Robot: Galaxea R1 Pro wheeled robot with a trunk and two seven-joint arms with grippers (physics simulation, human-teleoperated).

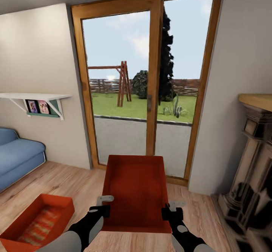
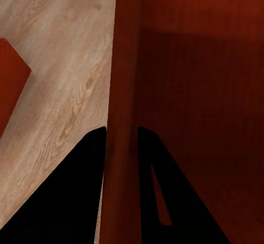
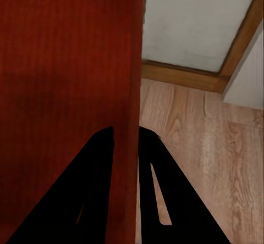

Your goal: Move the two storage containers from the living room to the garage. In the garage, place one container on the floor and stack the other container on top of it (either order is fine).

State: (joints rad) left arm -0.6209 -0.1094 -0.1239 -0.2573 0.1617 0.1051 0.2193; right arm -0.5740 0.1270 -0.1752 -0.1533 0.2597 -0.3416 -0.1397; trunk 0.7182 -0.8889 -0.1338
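I hold one red-orange storage container (image 1: 136,191) lifted in front of me in the living room, open side up. My left gripper (image 1: 101,209) is shut on its left wall (image 2: 124,90), one finger on each side. On the opposite wall (image 3: 135,90) my right gripper (image 1: 169,211) is clamped the same way. The second storage container (image 1: 36,221) rests on the light wood floor (image 1: 71,184) at the lower left, and a corner of it (image 2: 11,84) shows in the left wrist view.
Wood-framed glass doors (image 1: 151,93) stand straight ahead. A blue sofa (image 1: 17,155) is at the left under a white wall shelf (image 1: 36,99). A dark ornate fireplace (image 1: 253,176) stands close on the right.
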